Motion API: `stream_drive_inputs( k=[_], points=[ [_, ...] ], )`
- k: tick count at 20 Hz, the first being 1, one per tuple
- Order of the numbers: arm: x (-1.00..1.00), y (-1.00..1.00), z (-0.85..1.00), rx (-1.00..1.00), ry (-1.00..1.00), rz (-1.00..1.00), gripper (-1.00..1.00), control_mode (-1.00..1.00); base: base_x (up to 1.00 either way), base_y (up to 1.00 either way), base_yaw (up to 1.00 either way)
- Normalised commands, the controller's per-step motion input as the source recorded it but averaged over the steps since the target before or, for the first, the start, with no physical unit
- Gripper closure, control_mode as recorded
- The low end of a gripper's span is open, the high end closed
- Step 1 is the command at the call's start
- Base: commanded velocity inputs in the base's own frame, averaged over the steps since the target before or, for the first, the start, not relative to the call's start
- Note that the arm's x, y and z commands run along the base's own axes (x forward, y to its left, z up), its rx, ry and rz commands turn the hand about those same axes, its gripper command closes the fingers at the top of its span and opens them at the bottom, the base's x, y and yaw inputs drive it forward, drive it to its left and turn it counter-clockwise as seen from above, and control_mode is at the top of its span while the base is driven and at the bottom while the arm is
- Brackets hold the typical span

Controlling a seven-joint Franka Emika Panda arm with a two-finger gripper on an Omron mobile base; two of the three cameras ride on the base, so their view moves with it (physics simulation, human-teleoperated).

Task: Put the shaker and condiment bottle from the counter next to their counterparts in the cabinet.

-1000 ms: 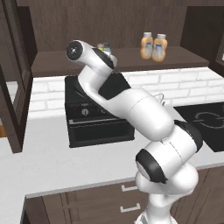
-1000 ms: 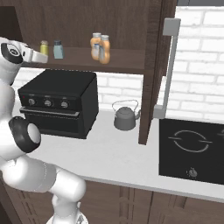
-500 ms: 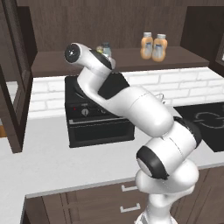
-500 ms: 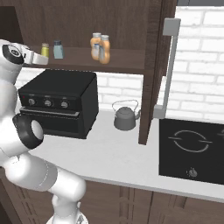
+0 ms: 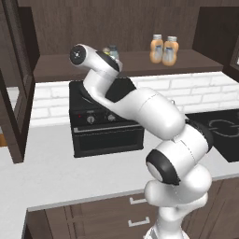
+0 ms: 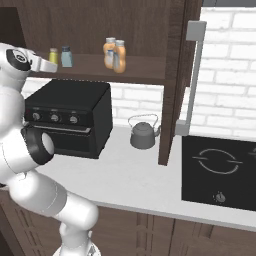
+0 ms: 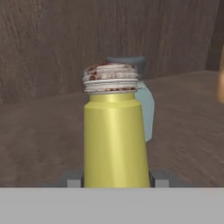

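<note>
My gripper [image 7: 114,179] pinches the shaker [image 7: 114,140] low on its body, one dark tip showing at each side, with the yellow-green cylinder upright over the cabinet [image 6: 145,70] shelf. Just right of it stands the pale blue-grey shaker [image 6: 66,56]. To finish this step well, I judge I should settle the base flat on the wood before parting the tips, keeping a sliver of room so the two shakers do not knock. Farther right, two orange bottles [image 6: 114,55] stand together, well apart from my work. The shelf's front edge lies close behind my hand, so withdrawal should be straight back.
</note>
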Motion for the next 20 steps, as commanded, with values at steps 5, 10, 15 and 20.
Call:
stream_drive_inputs(
  k=[5,10,15,20],
  points=[
    [0.18,0.00,-0.19,0.00,0.00,0.00,1.00,-1.00,0.00,0.00,0.00],
    [0.20,0.00,-0.16,0.00,0.00,0.00,1.00,-1.00,0.00,0.00,0.00],
    [0.04,0.00,-0.15,0.00,0.00,0.00,-1.00,-1.00,0.00,0.00,0.00],
    [0.00,0.00,-0.16,0.00,0.00,0.00,-1.00,-1.00,0.00,0.00,0.00]
  ],
)
